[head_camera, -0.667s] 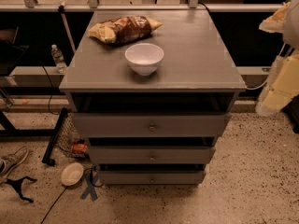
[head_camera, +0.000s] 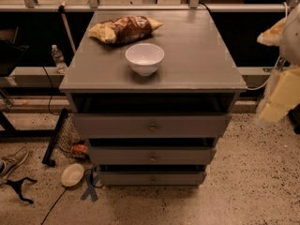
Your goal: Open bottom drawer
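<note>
The grey wooden cabinet (head_camera: 154, 74) stands in the middle of the camera view with three drawers. The bottom drawer (head_camera: 126, 177) is the lowest and narrowest front, with a small round knob (head_camera: 152, 180) at its centre; a dark gap shows above it. My gripper (head_camera: 277, 100) is a blurred pale shape at the right edge, beside the cabinet's right side well above the height of the top drawer (head_camera: 112, 124). It is well above and to the right of the bottom drawer and touches nothing.
A white bowl (head_camera: 145, 58) and a chip bag (head_camera: 124, 29) lie on the cabinet top. On the floor to the left are a small white bowl (head_camera: 72, 175), a wire basket (head_camera: 70, 137), a shoe (head_camera: 11, 161) and black cables. A water bottle (head_camera: 57, 58) stands behind.
My arm at the right edge has sunk slightly. The cabinet, its drawers and the things on top have not moved.
</note>
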You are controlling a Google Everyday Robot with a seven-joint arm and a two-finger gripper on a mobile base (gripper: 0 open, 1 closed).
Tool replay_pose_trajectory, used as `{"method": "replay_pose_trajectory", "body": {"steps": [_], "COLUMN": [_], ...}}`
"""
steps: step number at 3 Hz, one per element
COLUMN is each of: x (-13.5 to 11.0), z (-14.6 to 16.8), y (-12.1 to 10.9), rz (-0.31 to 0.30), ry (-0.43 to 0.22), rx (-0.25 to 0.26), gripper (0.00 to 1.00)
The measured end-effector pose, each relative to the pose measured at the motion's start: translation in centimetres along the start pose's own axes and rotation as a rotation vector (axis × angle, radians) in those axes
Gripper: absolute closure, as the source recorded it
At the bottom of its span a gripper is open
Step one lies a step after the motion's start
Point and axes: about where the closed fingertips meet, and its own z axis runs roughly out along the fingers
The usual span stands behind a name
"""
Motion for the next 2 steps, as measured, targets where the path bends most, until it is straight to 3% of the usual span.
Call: {"method": "replay_pose_trajectory", "body": {"steps": [2], "x": [1.3], "z": [8.4], "y": [6.1], "rz": [0.066], "ry": [-0.057], "rx": [-0.141], "gripper": [0.00]}}
